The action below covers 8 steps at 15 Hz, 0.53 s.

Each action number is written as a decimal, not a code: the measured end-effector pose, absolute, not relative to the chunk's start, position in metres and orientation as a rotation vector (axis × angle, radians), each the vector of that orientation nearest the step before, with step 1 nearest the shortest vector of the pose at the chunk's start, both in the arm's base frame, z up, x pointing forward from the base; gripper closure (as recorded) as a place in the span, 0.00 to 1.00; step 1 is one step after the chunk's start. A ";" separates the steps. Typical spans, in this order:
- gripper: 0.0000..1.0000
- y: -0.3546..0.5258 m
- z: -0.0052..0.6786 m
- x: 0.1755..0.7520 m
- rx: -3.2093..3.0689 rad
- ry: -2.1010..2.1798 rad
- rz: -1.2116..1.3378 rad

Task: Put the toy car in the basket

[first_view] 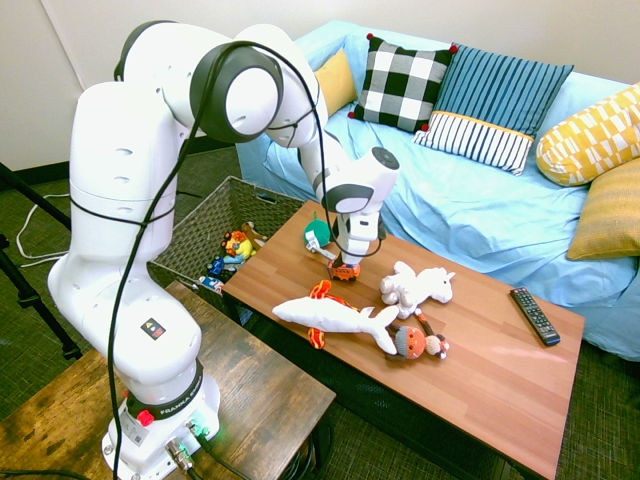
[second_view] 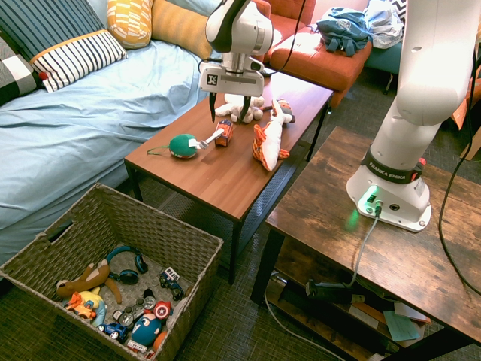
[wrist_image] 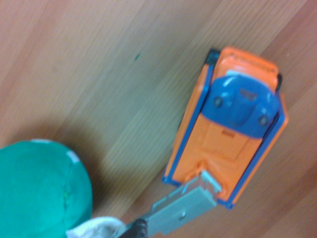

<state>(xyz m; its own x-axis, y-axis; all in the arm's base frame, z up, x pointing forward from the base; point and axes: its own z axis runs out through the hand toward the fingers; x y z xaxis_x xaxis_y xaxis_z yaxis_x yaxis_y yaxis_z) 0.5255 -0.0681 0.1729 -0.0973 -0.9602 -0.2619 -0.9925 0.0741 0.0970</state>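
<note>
A white Franka arm reaches down over a low wooden desk (first_view: 480, 370), its wrist pointing straight at the surface and its gripper (second_view: 228, 111) hanging just above the toy car (second_view: 224, 133). In the second exterior view the two dark fingers (second_view: 213, 106) stand apart, with nothing between them, a little above the toy.

The toy car sits on the desk near the end closest to the basket (second_view: 90, 218). From the wrist view it is a boxy orange plastic vehicle (wrist_image: 233, 139) with blue trim lines, a rounded blue dome on top and a flat grey piece jutting from one end. Just beside it lies a round green ball toy (second_view: 183, 146) with a white patch; whether the two touch cannot be told.

Further along the desk lie a long white plush shark (first_view: 335, 317) with orange fins, a fluffy white plush animal (first_view: 415, 287) and a small doll (first_view: 418, 344) with an orange head. A black remote control (first_view: 535, 315) rests near the far edge.

The basket, a rectangular dark woven wicker one with slanted sides, stands on the floor off the desk's end, holding a jumble of small toys. Behind the desk a sofa under a pale blue cover (first_view: 470, 215) carries checked, striped and yellow patterned cushions.
</note>
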 end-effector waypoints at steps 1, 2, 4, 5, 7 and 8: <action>0.00 -0.068 0.166 0.532 -2.017 2.220 0.371; 0.00 -0.067 0.157 0.539 -2.016 2.241 0.355; 0.00 -0.066 0.140 0.550 -2.024 2.279 0.335; 0.00 -0.067 0.134 0.554 -2.026 2.293 0.332; 1.00 -0.066 0.126 0.558 -2.032 2.302 0.333; 1.00 -0.064 0.124 0.558 -2.044 2.297 0.336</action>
